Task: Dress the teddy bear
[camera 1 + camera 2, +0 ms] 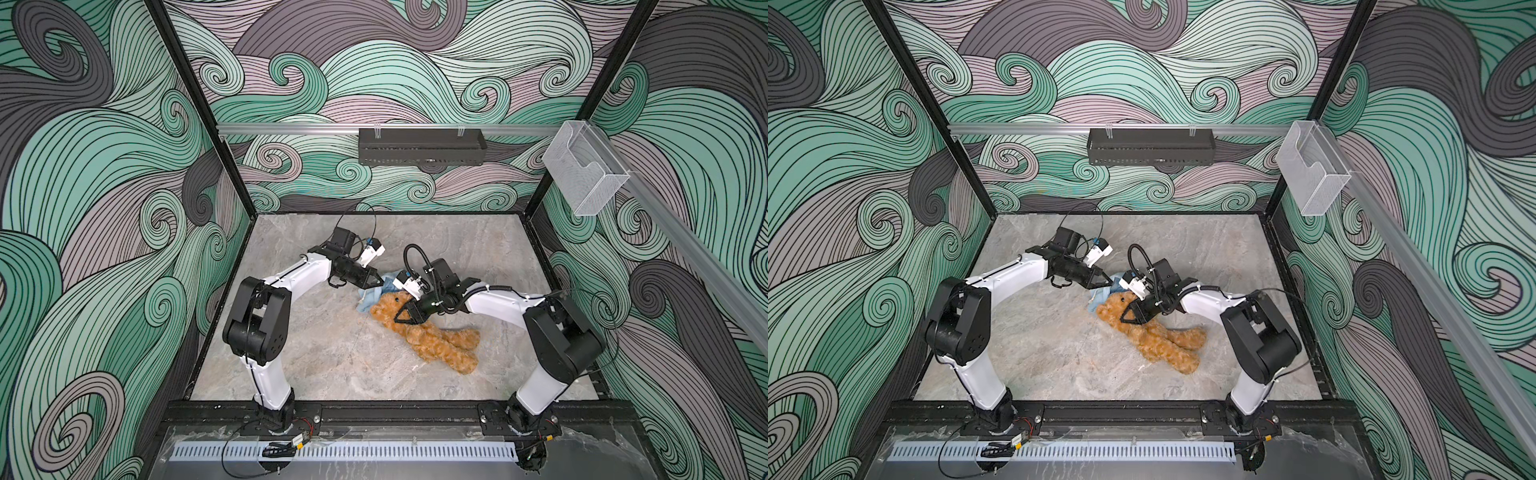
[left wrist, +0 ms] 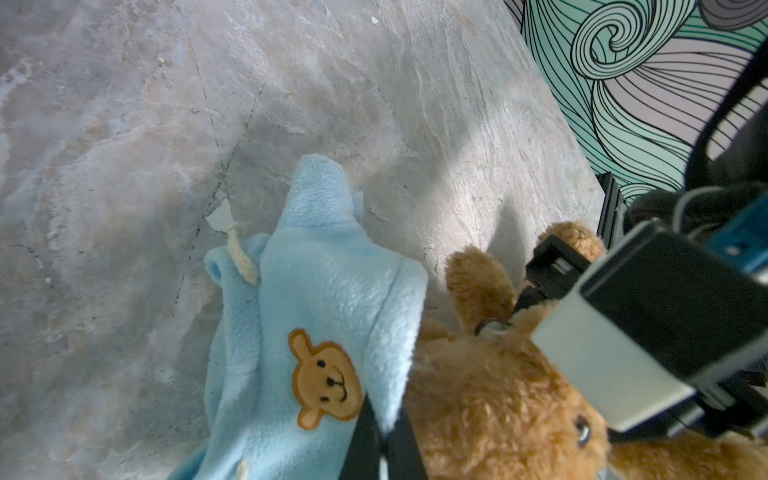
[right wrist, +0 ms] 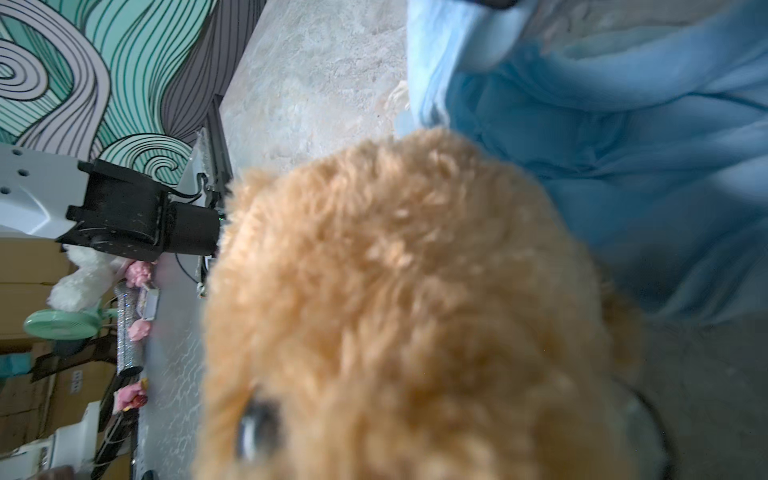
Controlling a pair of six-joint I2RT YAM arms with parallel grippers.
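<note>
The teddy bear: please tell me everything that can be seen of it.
The bear is shaggy golden-brown plush with round ears and dark eyes. It lies flat on the table, head far-left, legs near-right, undressed. The blue garment touches its head. The right gripper is at its face, jaws apart with fur between them.

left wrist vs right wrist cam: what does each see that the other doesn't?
Left wrist only: the bear patch and cream drawstring on the light-blue hooded garment, whose edge is pinched by the shut left gripper; also the right arm's camera housing.
Right wrist only: the left arm's black joint and a white plush toy beyond the table.
Both: the teddy bear, the garment, the marble table.
</note>
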